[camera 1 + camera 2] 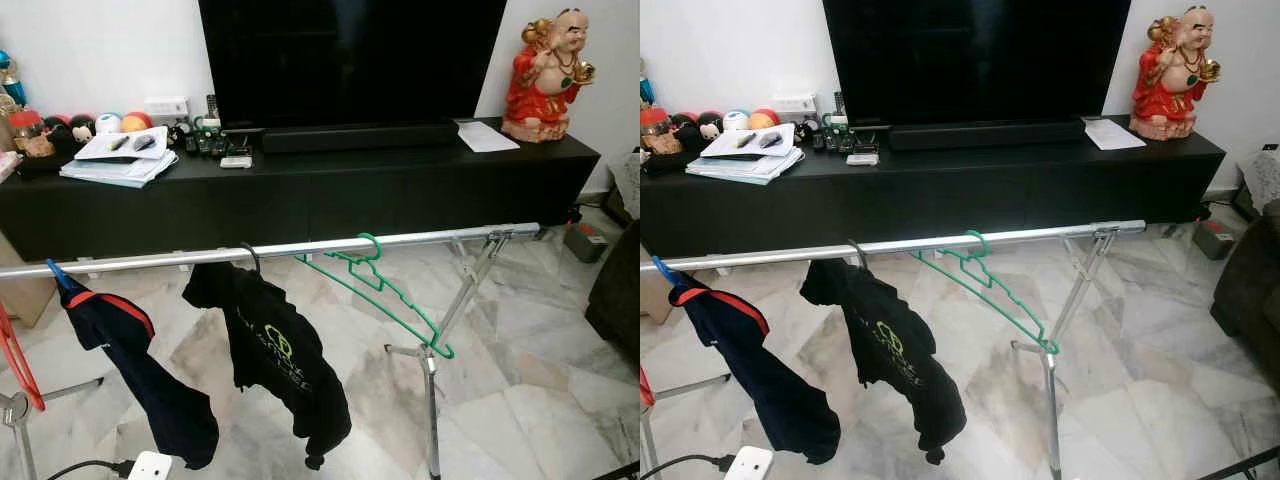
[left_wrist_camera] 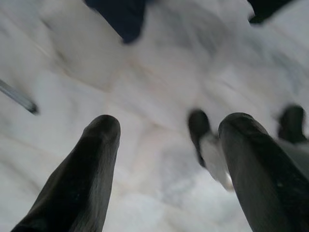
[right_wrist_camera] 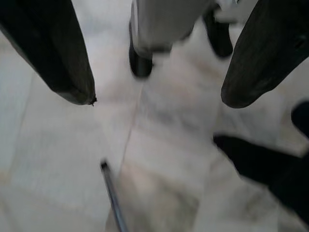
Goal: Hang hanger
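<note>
Green, the hanger (image 1: 385, 290) hung by its hook on the silver rail (image 1: 300, 247), tilted, with its far end near the rack's right leg (image 1: 432, 400). Nothing was on it. To its left, a black shirt (image 1: 270, 350) with a green logo hung from a dark hook on the same rail, and further left a navy shirt (image 1: 130, 370) with red trim hung on a blue hanger (image 1: 58, 274). A red hanger (image 1: 18, 365) was at the left edge, beside the other rack leg.

My left gripper (image 2: 169, 145) pointed down at the marble floor (image 1: 540, 400), its two fingers (image 2: 91, 164) wide apart and empty. My right gripper (image 3: 159, 72) also pointed at the floor, fingers (image 3: 58, 53) apart, holding nothing. Both wrist views were blurred.

Behind the rack stood a long black cabinet (image 1: 350, 195) with a TV (image 1: 350, 60) and a soundbar (image 1: 355, 135) on it. On its left part lay a stack of papers (image 1: 120, 160) with some small things on top; what they were I could not tell. At the right end stood a red and gold statue (image 1: 548, 75), with a white sheet (image 1: 485, 135) beside it. A white part of my left arm showed at the bottom edge of the head view.
</note>
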Robot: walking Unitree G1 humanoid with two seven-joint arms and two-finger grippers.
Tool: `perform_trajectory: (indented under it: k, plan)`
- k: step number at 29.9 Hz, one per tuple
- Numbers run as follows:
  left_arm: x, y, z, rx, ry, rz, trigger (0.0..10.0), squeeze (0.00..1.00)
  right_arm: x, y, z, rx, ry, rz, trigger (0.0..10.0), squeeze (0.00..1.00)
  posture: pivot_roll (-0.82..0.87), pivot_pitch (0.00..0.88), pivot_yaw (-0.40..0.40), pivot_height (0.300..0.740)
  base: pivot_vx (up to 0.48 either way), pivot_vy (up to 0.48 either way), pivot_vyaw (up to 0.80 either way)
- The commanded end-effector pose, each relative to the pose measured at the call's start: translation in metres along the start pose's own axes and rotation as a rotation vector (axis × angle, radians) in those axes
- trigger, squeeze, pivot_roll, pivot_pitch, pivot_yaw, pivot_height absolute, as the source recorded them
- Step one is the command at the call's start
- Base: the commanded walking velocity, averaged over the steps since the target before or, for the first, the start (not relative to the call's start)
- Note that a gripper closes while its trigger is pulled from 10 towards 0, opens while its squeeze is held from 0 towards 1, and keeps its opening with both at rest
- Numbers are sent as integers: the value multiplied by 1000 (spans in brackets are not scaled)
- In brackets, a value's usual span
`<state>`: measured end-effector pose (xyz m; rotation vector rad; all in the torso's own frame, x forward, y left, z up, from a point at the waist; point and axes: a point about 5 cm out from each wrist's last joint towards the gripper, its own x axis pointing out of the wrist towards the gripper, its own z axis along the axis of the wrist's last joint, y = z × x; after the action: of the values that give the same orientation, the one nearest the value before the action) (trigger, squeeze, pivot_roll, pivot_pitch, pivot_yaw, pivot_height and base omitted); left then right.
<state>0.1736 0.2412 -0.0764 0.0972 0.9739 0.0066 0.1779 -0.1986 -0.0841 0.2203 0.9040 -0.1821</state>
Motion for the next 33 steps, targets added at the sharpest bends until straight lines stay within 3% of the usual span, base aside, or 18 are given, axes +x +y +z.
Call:
perform_trajectory:
  k: [1, 14, 25, 33]
  plan:
    - [-1, -1, -9, -26, 26, -5, 10000, 0, 0, -1, 0, 11, -7, 5, 10000, 0, -73, 87, -11, 740, 0, 0, 0]
    - [-2, 1, -12, -31, 30, -2, 10000, 0, 0, 0, 1, 19, 0, 23, 10000, 0, -72, 97, -8, 740, 0, 0, 0]
    - [0, -8, -11, -35, 27, -9, 10000, 0, 0, 1, 2, 18, -4, 25, 10000, 0, -73, 97, -6, 740, 0, 0, 0]
    - [-3, 1, -17, -38, 29, 2, 10000, 0, 0, 1, 2, -8, -2, 37, 10000, 0, -69, 92, -8, 740, 0, 0, 0]
